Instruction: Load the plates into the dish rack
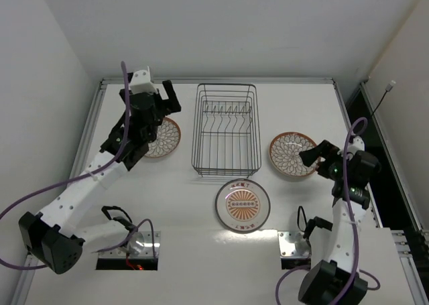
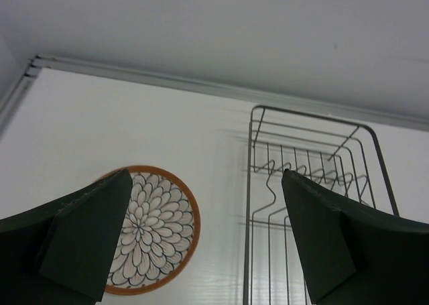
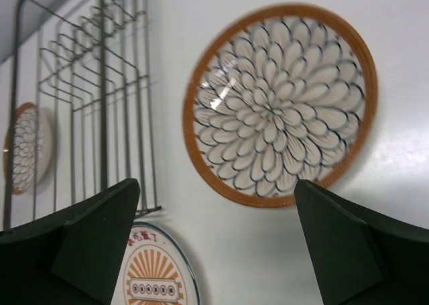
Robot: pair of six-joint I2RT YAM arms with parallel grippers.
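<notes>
Hovering wide, my left fingers sit above the left petal plate, dish rack beside them; my right fingers, equally wide, frame the right petal plate. Both lie flat on the tabletop, so a rim pinch may skid them.

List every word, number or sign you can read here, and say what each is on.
Sunburst plate: reddish characters near the top and bottom of its face, too small and blurred to read.
Petal plates: no text.
Rack: no text.
</notes>
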